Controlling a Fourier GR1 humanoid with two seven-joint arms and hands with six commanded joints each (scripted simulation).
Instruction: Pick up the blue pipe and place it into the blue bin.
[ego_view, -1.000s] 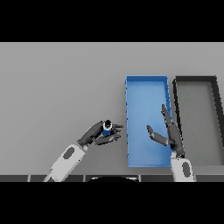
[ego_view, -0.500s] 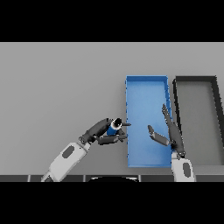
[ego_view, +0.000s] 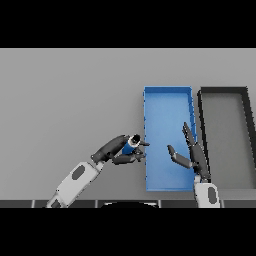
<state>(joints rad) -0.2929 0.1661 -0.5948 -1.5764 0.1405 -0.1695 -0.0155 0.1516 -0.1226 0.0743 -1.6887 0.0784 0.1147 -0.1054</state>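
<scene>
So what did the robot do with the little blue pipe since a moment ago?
The left robot hand, curled round the blue pipe, carried it to the right, up to the left wall of the blue bin. It is not inside yet. The right robot hand stayed open over the blue bin; the black bin did not move.

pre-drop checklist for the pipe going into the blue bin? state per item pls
1. Left hand curled round the blue pipe: ok.
2. Pipe clear of the table: cannot tell from this one view.
3. Pipe over the blue bin: not ok; it sits just at the bin's left wall, not yet inside.
4. Bin floor free where the pipe would land: ok; no object lies on it, though the right hand hovers open over its right side.
5. Black bin out of the path: ok; it lies beyond the blue bin's right wall.
</scene>
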